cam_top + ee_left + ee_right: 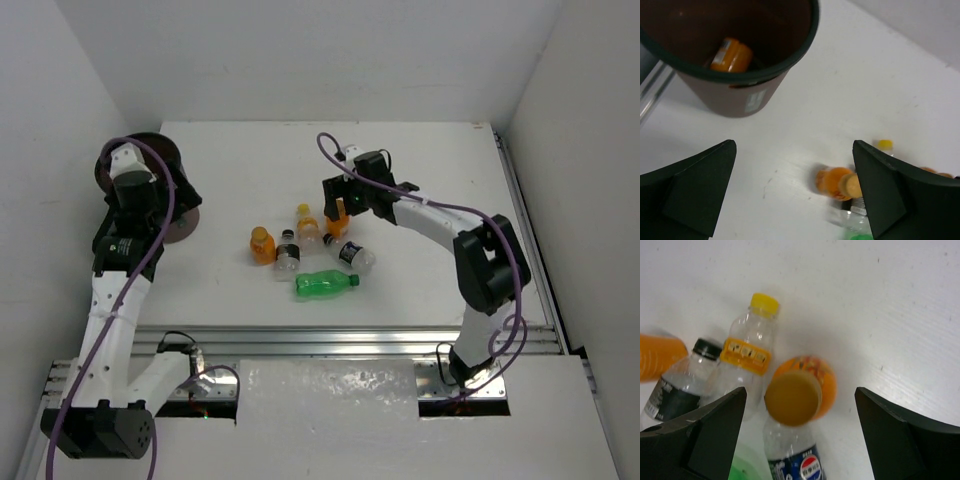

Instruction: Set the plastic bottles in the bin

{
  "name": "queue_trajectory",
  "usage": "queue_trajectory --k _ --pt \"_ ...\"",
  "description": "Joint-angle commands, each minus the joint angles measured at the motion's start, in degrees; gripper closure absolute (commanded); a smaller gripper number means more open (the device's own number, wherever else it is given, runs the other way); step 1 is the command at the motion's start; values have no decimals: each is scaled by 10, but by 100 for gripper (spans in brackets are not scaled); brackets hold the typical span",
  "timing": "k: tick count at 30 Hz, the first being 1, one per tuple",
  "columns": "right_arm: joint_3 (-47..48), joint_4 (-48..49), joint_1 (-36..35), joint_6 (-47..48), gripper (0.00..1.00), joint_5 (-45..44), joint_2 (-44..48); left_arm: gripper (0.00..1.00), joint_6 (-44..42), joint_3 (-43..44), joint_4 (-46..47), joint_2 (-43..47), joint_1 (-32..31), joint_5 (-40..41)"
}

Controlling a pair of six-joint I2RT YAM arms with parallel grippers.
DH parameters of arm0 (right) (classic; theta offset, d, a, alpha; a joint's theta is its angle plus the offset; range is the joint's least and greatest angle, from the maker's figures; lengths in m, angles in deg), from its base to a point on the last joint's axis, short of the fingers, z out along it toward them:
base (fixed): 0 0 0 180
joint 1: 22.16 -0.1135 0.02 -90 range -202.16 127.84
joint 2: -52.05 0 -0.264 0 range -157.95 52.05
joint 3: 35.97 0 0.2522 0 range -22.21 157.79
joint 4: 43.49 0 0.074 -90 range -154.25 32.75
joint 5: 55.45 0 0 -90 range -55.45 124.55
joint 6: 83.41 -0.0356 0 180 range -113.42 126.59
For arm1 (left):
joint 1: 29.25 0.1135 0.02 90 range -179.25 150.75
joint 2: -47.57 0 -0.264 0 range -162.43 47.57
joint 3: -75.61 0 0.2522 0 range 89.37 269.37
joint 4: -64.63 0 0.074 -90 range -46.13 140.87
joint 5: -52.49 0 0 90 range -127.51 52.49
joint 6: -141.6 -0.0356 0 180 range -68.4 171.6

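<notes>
The dark brown bin (172, 150) stands at the far left, mostly hidden under my left arm. In the left wrist view the bin (740, 95) holds one orange bottle (731, 55). My left gripper (150, 212) (794, 146) is open and empty, hovering beside the bin. Several bottles cluster mid-table: an orange one (263, 243), a yellow-capped one (305, 222), a black-capped clear one (288, 252), a Pepsi one (355, 255), a green one (325, 284). My right gripper (340, 205) (800, 390) is open above an upright orange bottle (795, 395), fingers apart on either side, not touching.
White walls close in the table on the left, back and right. A metal rail (350, 340) runs along the near edge. In the right wrist view the yellow-capped bottle (751, 340) and the Pepsi bottle (792, 455) lie against the upright orange one.
</notes>
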Motion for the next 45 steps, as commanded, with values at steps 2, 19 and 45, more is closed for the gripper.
queue_trajectory --k 2,19,45 --pt "79 -5 -10 29 18 -24 -46 0 -18 -24 44 18 0 32" --pt "70 -50 -16 28 82 -105 91 0 -12 -11 107 -15 -21 -199" --pt "89 -56 101 -186 82 589 204 0 -166 78 169 -169 -303 -592"
